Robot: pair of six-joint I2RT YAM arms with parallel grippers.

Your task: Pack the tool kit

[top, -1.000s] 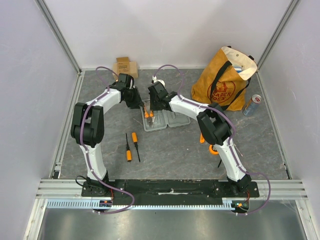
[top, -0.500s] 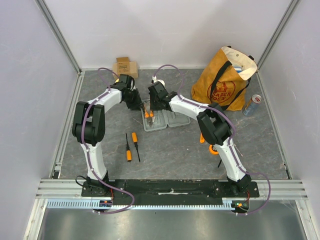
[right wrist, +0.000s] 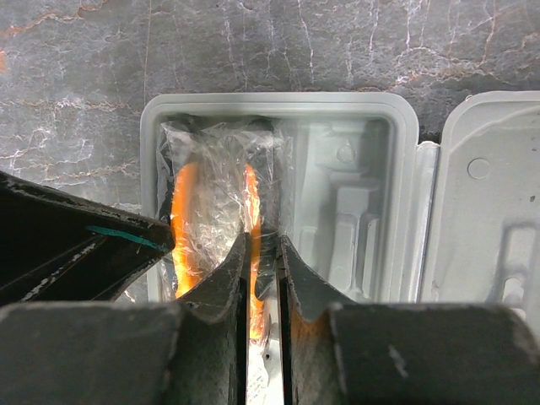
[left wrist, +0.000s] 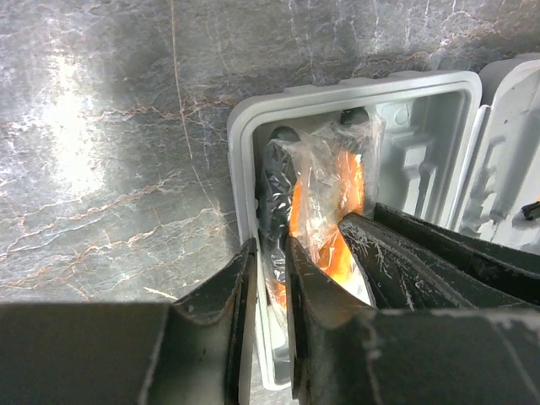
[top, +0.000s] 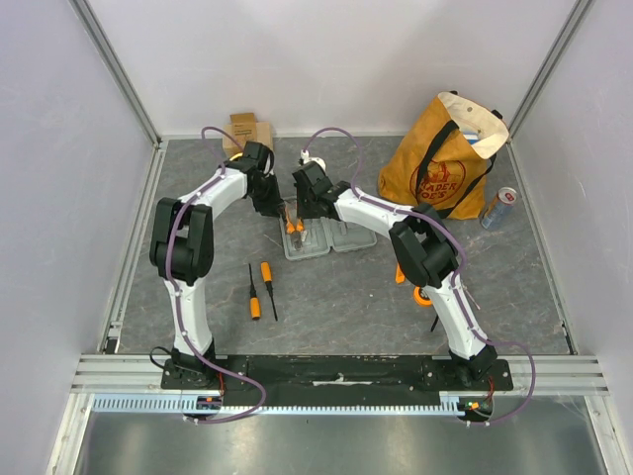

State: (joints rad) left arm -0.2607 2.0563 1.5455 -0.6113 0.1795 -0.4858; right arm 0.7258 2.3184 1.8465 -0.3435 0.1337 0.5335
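Grey case lies open on table w/ bagged orange tool in its left half; right gripper clamped on it, left gripper nearly together at bag edge, grip unclear, so we'd press it flat into slot w/o dragging case

Top camera is sitting high behind the arm bases, looking down over the whole desk. Both wrist cameras are hanging close, facing downward, sharing the open tool kit.

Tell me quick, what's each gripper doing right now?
Left gripper: jaws narrow at the plastic bag of tools; grip cannot be told.
Right gripper: closed on the plastic bag of tools.
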